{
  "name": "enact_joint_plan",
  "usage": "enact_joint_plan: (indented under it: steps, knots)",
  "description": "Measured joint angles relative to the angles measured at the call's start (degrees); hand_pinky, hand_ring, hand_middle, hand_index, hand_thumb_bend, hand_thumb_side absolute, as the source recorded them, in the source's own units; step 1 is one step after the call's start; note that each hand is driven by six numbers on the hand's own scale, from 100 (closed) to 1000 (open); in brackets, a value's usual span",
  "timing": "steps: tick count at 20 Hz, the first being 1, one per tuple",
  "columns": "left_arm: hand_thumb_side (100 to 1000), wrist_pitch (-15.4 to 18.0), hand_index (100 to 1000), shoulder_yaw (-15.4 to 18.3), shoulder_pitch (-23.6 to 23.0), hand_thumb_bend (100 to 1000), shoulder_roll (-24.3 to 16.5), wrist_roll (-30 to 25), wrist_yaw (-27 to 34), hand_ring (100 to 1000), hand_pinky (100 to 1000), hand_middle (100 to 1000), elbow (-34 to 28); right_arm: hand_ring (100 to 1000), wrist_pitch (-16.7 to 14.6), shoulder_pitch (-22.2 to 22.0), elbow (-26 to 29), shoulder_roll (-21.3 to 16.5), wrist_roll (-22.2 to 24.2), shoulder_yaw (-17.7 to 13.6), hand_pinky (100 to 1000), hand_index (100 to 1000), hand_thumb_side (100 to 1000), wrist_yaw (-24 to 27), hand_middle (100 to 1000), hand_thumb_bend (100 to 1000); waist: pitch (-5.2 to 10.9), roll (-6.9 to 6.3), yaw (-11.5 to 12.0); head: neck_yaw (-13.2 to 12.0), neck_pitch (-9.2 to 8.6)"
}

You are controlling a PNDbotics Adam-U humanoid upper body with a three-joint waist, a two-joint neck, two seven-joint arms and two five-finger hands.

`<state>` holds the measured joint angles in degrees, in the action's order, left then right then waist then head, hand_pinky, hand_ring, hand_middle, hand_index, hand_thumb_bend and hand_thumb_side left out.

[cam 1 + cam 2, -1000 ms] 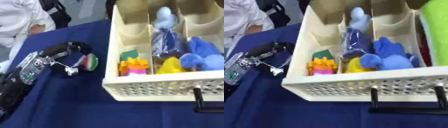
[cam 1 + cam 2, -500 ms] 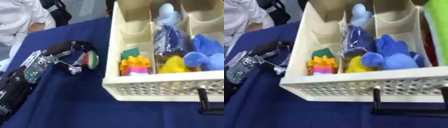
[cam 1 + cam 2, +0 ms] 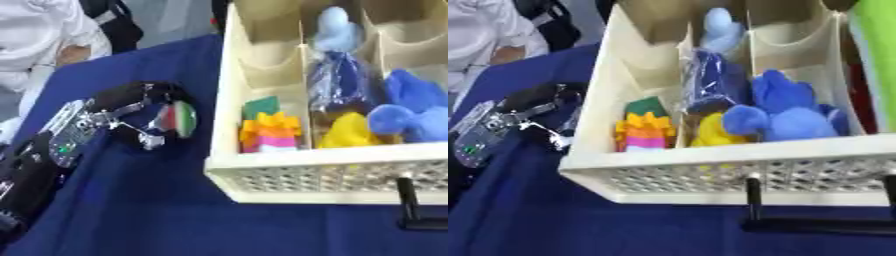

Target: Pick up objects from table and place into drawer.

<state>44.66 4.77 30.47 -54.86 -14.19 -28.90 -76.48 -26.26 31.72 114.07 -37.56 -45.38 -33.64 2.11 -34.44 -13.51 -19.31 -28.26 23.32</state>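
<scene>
So, carry step: left hand (image 3: 131,107), black with silver joints, fingers curled round small red-white-green object (image 3: 181,119), just left of cream perforated plastic drawer (image 3: 324,172). Probably next: lift over near wall, release into compartment. Right hand nowhere visible.

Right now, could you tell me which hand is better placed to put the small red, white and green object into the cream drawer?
Left: the left hand is curled round the striped object beside the drawer; no right hand shows.
</scene>
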Motion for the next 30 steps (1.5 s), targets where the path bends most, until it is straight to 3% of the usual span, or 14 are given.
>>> enact_joint_plan:
  steps: [3, 5, 14, 20, 23, 30]
  knots:
    - [593, -0.1, 843, 0.0, 0.0, 241, 0.0, 0.0, -0.8, 861, 689, 807, -0.2, 699, 0.0, 0.0, 0.0, 0.0, 0.0, -0.3, 546, 679, 946, 0.0, 592, 100, 0.0, -0.01, 0.1, 0.0, 0.0]
    - [594, -0.2, 738, 0.0, -0.1, 239, 0.2, 0.2, -1.1, 851, 683, 782, -0.3, 698, 0.0, 0.0, 0.0, 0.0, 0.0, -0.3, 545, 679, 942, 0.0, 591, 100, 0.0, -0.01, 0.1, 0.0, 0.0]
    - [591, -0.3, 536, -0.1, -0.2, 202, 0.4, 0.4, -1.5, 817, 655, 710, -0.4, 697, 0.1, 0.0, 0.0, 0.1, -0.1, -0.6, 541, 677, 933, 0.0, 590, 100, 0.13, -0.04, 0.1, 0.2, 0.03]
    - [572, -0.8, 522, -0.2, -0.4, 201, 0.4, 0.3, -1.7, 804, 648, 694, -0.6, 695, 0.1, 0.0, 0.0, 0.1, -0.1, -0.6, 538, 676, 933, 0.0, 588, 100, 0.2, -0.04, 0.1, 0.2, 0.12]
    - [587, -1.0, 641, -0.2, -0.5, 217, 0.4, 0.3, -2.1, 813, 661, 722, -0.7, 693, 0.0, 0.0, 0.0, 0.1, 0.0, -0.6, 536, 674, 924, 0.0, 587, 100, 0.24, -0.05, 0.1, 0.2, 0.12]
    - [661, -2.5, 778, -0.2, -0.8, 297, 0.4, -2.9, -3.8, 859, 725, 782, -0.7, 690, 0.0, 0.0, 0.0, 0.1, 0.0, -1.0, 531, 672, 917, 0.1, 584, 100, 0.78, -0.15, 0.3, 0.2, 0.36]
